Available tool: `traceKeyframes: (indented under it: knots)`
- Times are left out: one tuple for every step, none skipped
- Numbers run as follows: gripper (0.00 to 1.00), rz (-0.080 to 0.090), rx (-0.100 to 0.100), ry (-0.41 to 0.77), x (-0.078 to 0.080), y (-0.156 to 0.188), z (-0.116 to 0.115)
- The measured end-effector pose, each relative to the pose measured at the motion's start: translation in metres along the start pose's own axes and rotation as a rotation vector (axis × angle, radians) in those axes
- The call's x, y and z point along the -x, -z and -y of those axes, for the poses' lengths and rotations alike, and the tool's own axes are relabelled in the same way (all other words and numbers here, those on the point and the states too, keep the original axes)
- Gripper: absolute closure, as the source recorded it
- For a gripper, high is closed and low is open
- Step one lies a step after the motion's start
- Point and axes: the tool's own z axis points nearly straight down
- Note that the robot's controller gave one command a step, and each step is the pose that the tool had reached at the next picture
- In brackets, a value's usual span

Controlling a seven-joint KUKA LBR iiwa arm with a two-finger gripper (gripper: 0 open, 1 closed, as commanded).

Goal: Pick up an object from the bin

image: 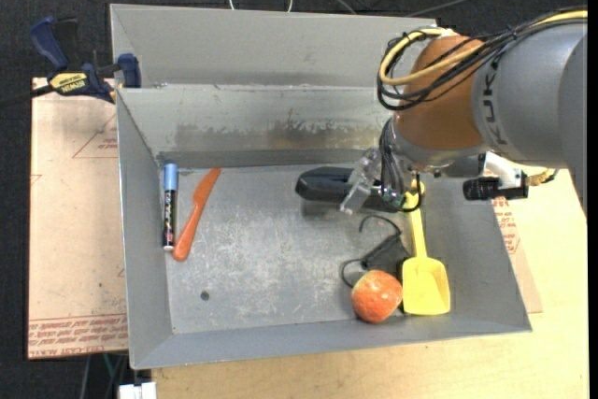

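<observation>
Camera view from above: we take the apple [377, 296], near the front wall of the bin [271, 266], as our mark; the yellow spatula [426, 285] lies just right of the apple, its blade touching it and its handle running away toward the back; a small dark piece [384, 249] with a thin wire lies just behind the apple; farther back and a little left of the apple lies a black oblong [322, 185], flat on the floor near the back wall; the gripper [361, 192] is down behind the apple, at the right end of that oblong, touching it or very nearly so; we cannot tell whether the gripper is wide or narrow, nor whether it has the oblong; well left of the apple, by the left wall, a marker [169, 206] with a blue cap and an orange tool [194, 212] lie close together.
</observation>
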Motion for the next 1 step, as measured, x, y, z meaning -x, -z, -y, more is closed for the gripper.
traceKeyframes:
  knots:
    - [1.0, -0.009, -0.006, -0.316, -0.0009, -0.0195, 0.0035]
